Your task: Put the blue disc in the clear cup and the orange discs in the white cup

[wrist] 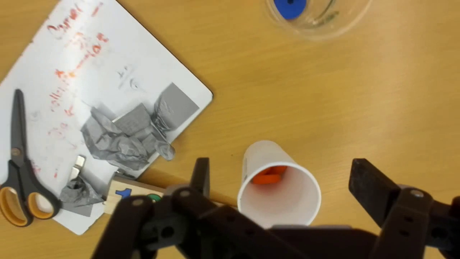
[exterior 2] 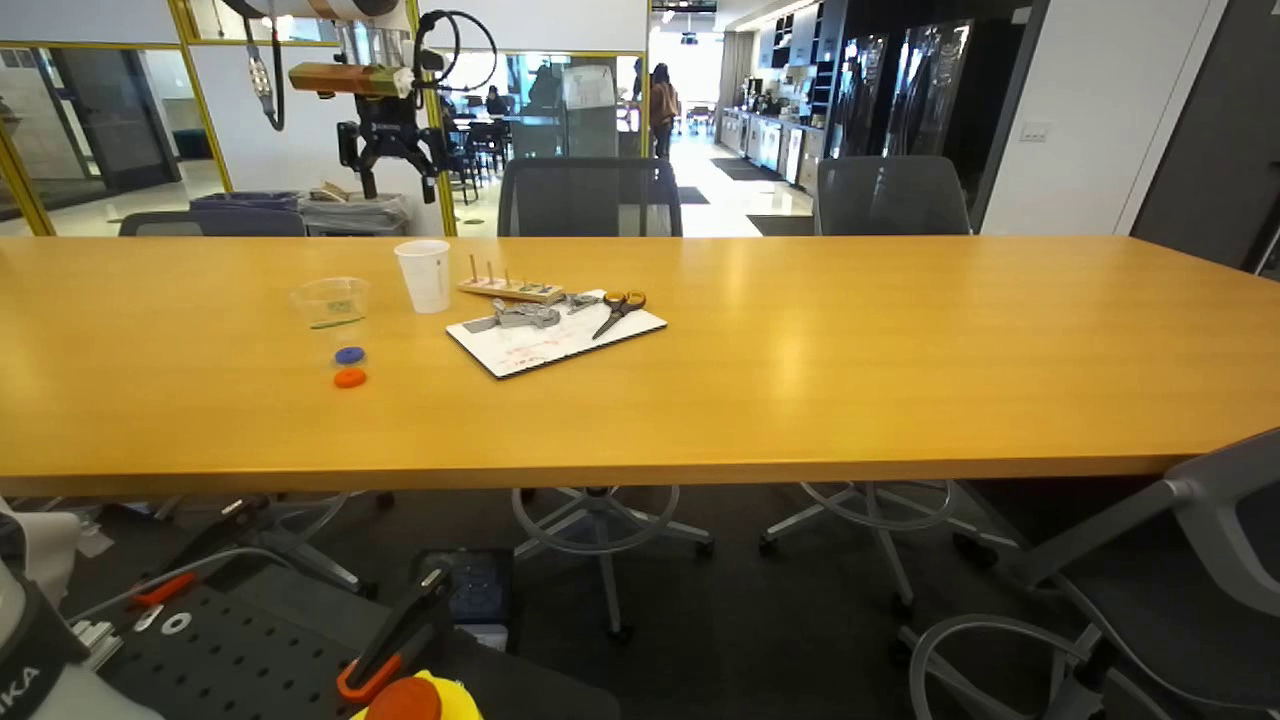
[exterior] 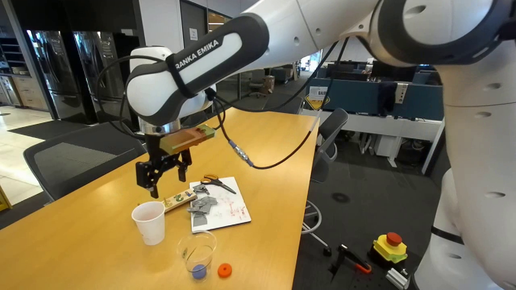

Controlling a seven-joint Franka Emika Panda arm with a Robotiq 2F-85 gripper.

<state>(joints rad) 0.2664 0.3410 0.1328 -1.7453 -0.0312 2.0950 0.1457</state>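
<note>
My gripper point(exterior: 168, 187) point(exterior 2: 399, 197) point(wrist: 280, 172) is open and empty, well above the table near the white cup point(exterior: 153, 229) point(exterior 2: 425, 280) point(wrist: 264, 154). The white cup stands upright, and its mouth shows between my fingers in the wrist view. At least two orange discs point(wrist: 266, 178) lie inside it. The clear cup point(exterior: 198, 246) point(exterior 2: 330, 292) point(wrist: 330, 36) stands nearer the robot base. The blue disc point(exterior: 199, 272) point(exterior 2: 349, 355) point(wrist: 290, 7) shows through the clear cup, at its bottom. One orange disc point(exterior: 224, 270) point(exterior 2: 350, 378) lies on the table beside the clear cup.
A whiteboard point(exterior: 231, 213) point(exterior 2: 540, 352) point(wrist: 122, 46) bears scissors point(exterior: 219, 184) point(exterior 2: 618, 312) point(wrist: 18, 144) and crumpled grey tape point(exterior: 202, 204) point(wrist: 115, 144). A wooden peg strip point(exterior: 177, 200) point(exterior 2: 510, 290) lies beside the white cup. Chairs surround the table point(exterior 2: 900, 380).
</note>
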